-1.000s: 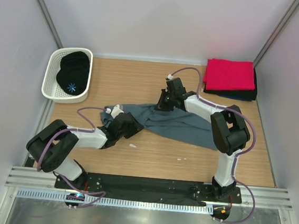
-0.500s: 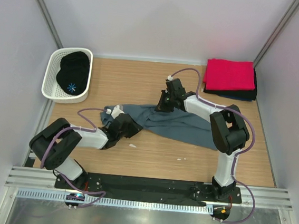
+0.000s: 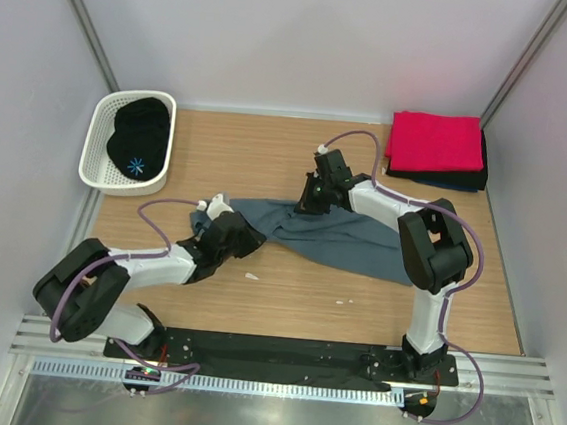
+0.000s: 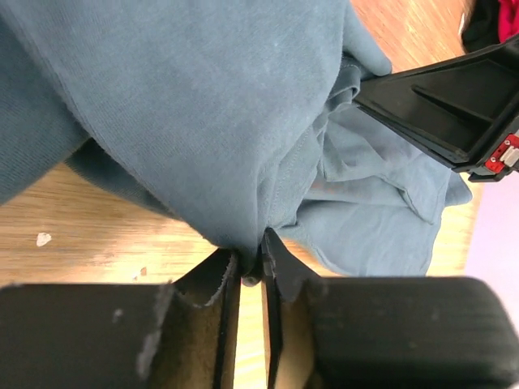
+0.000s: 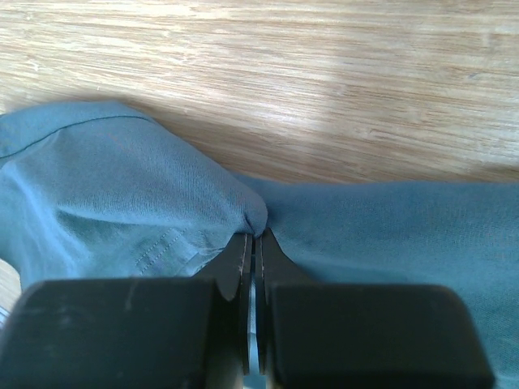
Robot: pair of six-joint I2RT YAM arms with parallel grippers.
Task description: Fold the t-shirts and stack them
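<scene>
Slate blue-grey t-shirt (image 3: 346, 241), bunched across mid-table (image 3: 269, 151), pinched by both claws.

Left claw (image 4: 251, 263) clamped on a hanging fold at the shirt's left end, jaws nearly together with cloth between. Right claw (image 5: 255, 239) clamped on a puckered ridge along the shirt's far edge, jaws almost touching. Cloth drawn into a rumpled band from left to right, broadest at the right, resting on the wood. Far right corner: red t-shirt (image 3: 433, 142), folded flat, stacked on a dark folded t-shirt (image 3: 438, 176). Far left: white perforated basket (image 3: 97, 149) holding a black garment (image 3: 141, 128) with a small blue star-shaped print. Small white specks (image 3: 253, 276) on the table just near of the shirt.
</scene>
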